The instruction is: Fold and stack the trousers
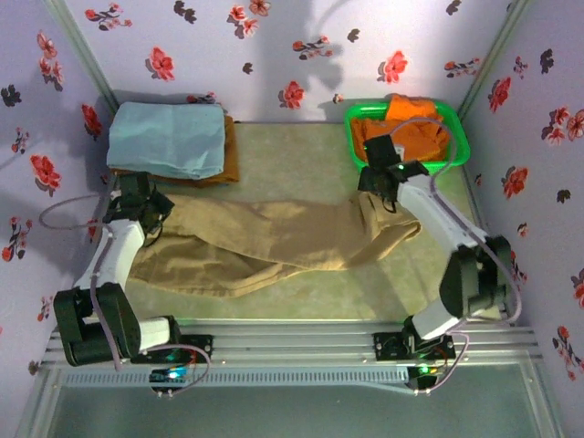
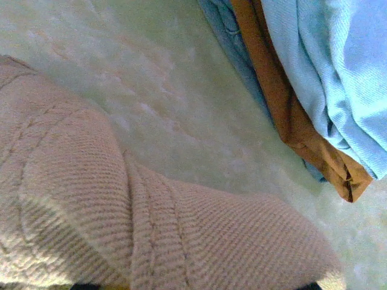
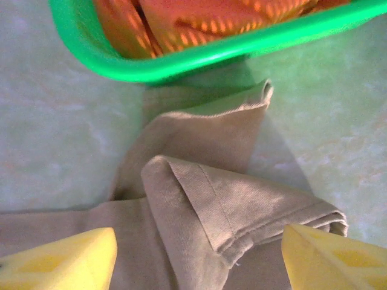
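The tan trousers lie stretched across the mat from left to right. My left gripper is raised above the mat at their left end. In the left wrist view the trousers bunch up right over the jaws and hide the fingers; the gripper is shut on that cloth. My right gripper hangs over the right end, near the basket. Its yellow fingers stand wide apart, open, around a folded hem of the trousers that lies loose on the mat.
A green basket with bright orange garments stands at the back right, its rim just beyond the hem. A folded light blue cloth on a brown one sits at the back left. Floral walls enclose three sides.
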`<control>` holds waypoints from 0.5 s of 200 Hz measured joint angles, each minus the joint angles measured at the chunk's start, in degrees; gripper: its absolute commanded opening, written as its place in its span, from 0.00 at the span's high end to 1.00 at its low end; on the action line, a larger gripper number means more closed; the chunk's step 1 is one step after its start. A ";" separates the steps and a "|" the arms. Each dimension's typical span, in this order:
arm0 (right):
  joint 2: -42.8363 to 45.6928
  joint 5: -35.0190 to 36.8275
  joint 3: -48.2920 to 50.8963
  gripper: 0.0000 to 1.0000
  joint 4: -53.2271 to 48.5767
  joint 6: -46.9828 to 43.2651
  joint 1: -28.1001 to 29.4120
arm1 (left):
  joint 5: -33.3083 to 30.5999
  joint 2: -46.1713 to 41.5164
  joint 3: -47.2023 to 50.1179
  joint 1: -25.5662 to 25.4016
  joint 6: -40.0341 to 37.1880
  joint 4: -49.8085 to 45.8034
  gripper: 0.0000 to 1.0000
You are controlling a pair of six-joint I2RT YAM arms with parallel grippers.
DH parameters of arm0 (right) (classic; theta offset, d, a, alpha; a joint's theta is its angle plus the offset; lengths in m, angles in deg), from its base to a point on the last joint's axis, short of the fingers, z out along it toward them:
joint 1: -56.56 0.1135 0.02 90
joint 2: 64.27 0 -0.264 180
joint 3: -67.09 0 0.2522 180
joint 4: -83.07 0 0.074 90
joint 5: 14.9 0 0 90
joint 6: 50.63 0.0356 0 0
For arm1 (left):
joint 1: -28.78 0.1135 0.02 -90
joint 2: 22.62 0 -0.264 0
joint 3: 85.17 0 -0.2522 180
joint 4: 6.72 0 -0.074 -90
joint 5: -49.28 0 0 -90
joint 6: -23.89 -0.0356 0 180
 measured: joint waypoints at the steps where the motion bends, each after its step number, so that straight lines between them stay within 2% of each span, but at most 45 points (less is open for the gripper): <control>1: 0.52 -0.07 0.28 0.29 0.04 0.07 0.00 | 0.02 -0.11 0.11 0.02 0.00 0.07 1.00; 14: 9.99 -0.70 5.81 0.39 1.60 2.10 -0.20 | 0.02 -2.45 2.25 0.37 0.17 0.66 1.00; 31: 22.95 -2.93 15.58 0.61 3.41 5.62 -2.01 | 0.09 -5.42 4.81 0.55 0.20 0.98 1.00; 36: 25.57 -3.52 17.97 0.64 3.67 7.10 -2.73 | 0.13 -6.10 5.44 0.57 0.20 1.18 1.00; 48: 31.23 -5.64 24.94 0.60 4.31 9.46 -5.57 | 0.20 -7.96 6.97 0.59 0.17 1.18 1.00; 55: 32.89 -7.61 28.44 0.55 4.90 10.43 -7.63 | 0.26 -8.63 7.52 0.59 0.17 1.20 1.00; 63: 33.90 -10.32 32.06 0.54 5.27 11.56 -10.36 | 0.42 -9.33 7.98 0.59 0.17 1.18 1.00; 83: 33.22 -16.35 38.07 0.52 6.32 13.73 -17.20 | 0.87 -9.97 8.11 0.59 0.17 1.18 1.00; 100: 29.88 -21.18 39.80 0.48 8.37 14.82 -19.82 | 1.53 -10.36 8.33 0.63 0.24 1.25 1.00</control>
